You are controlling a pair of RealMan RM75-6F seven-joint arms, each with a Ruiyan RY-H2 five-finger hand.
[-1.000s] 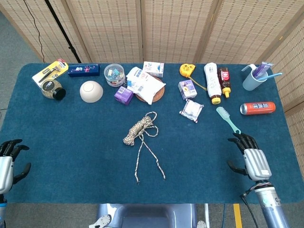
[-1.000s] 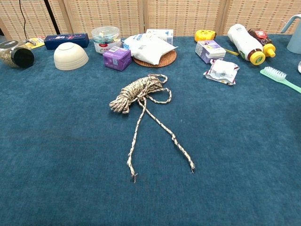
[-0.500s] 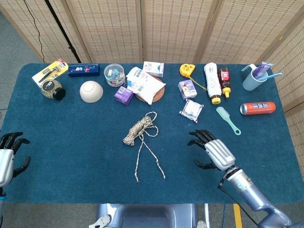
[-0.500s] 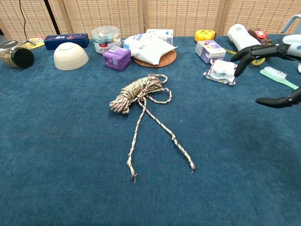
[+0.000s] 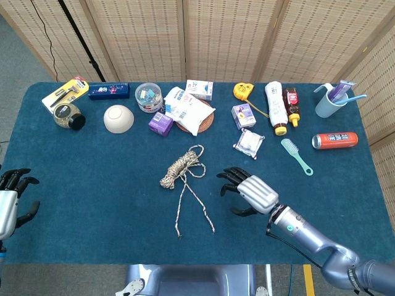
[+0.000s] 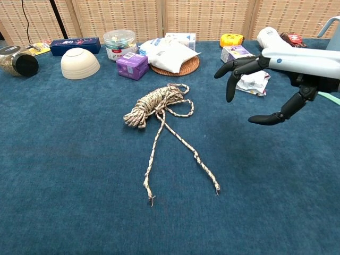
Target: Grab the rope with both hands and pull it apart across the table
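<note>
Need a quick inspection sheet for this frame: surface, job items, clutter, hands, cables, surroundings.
Surface: blue cloth table, flat.
Job's things: rope lies mid-table as a coiled bundle, two loose ends trailing toward the robot; untouched.
Clutter: back row holds a bowl, purple box, white pouch on a wicker mat, bottles, red can, cup and green toothbrush.
Hands: right robot hand open, fingers spread, above the cloth right of the rope, apart from it; left robot hand open at the left table edge.
Cables: black cable against the screen, back left.
Surroundings: woven folding screens behind the table.
</note>
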